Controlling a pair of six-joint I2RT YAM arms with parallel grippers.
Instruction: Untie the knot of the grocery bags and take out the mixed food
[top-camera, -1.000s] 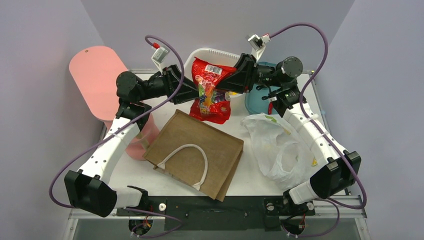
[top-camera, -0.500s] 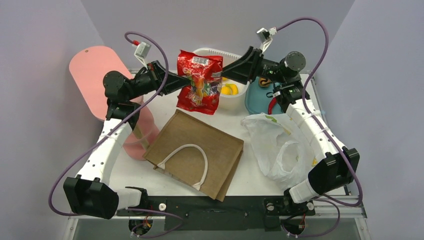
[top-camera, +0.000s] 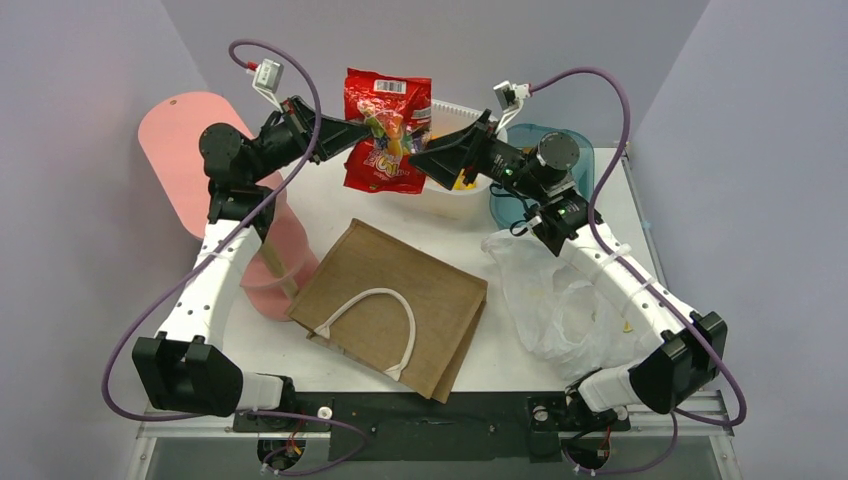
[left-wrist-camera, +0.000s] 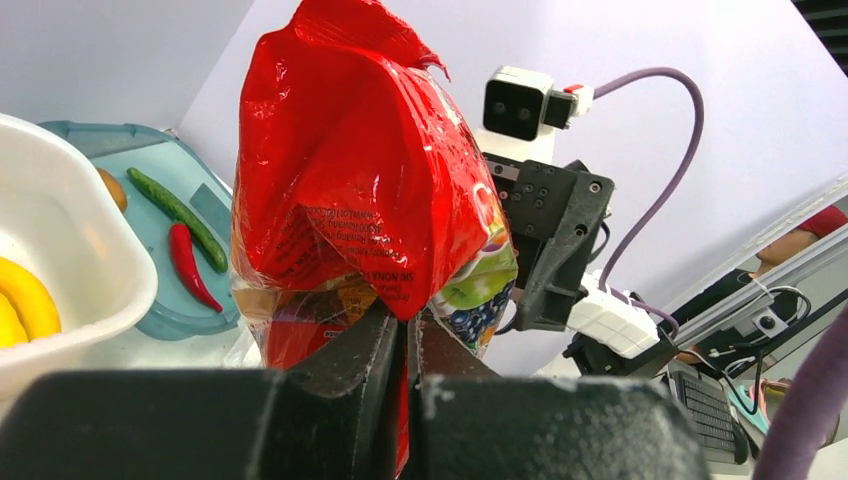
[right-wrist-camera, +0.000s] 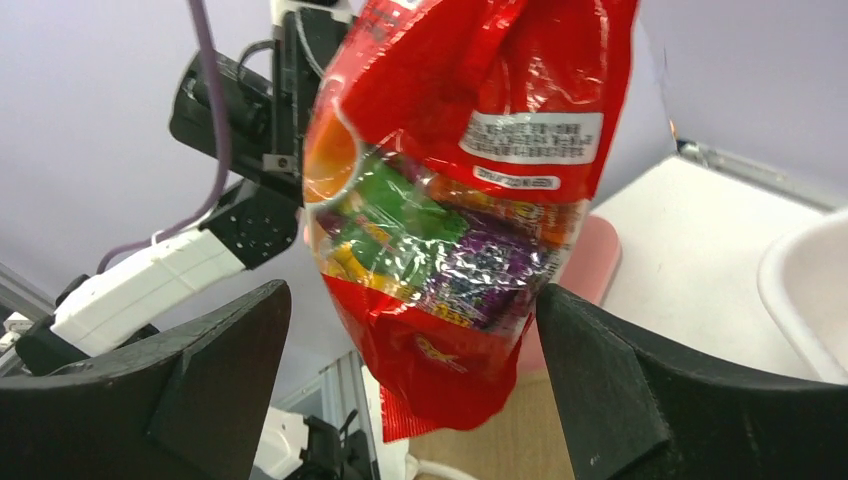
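Observation:
A red snack bag (top-camera: 385, 125) with colourful sweets inside hangs in the air above the back of the table. My left gripper (top-camera: 358, 128) is shut on the red snack bag's (left-wrist-camera: 360, 170) left edge, as the left wrist view shows at the gripper (left-wrist-camera: 410, 335). My right gripper (top-camera: 418, 160) stands open just right of it. In the right wrist view the snack bag (right-wrist-camera: 450, 200) hangs between the spread fingers (right-wrist-camera: 225, 345) of the gripper (right-wrist-camera: 412, 295) without touching them. A white grocery bag (top-camera: 555, 295) lies crumpled and open at the right. A cucumber (left-wrist-camera: 180, 215) and red pepper (left-wrist-camera: 190, 270) lie on the teal tray (left-wrist-camera: 200, 315).
A brown paper bag (top-camera: 400, 300) with a white handle lies flat mid-table. Behind it stands a white basin (top-camera: 450, 200) with yellow fruit, and beside that the teal tray (top-camera: 585, 150). A pink board (top-camera: 190, 150) and a pink container (top-camera: 285, 265) stand at the left.
The left gripper closed on the snack bag and carried it up and to the left. The right gripper opened and let the bag go.

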